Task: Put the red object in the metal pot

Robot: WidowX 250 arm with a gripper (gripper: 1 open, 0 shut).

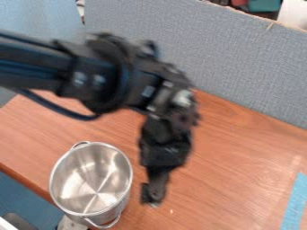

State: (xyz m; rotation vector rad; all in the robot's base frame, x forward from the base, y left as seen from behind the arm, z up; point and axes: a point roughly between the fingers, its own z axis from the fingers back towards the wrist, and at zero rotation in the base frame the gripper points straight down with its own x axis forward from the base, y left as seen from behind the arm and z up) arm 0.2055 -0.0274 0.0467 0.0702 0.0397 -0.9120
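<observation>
Wooden table (48, 135): metal pot (92, 184) sits just left of the released, empty pincer (156, 192).

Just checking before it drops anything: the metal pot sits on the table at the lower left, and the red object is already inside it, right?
Not quite. The pot is at the lower left on the table, but the camera view shows its inside empty, with no red object in it.
</observation>
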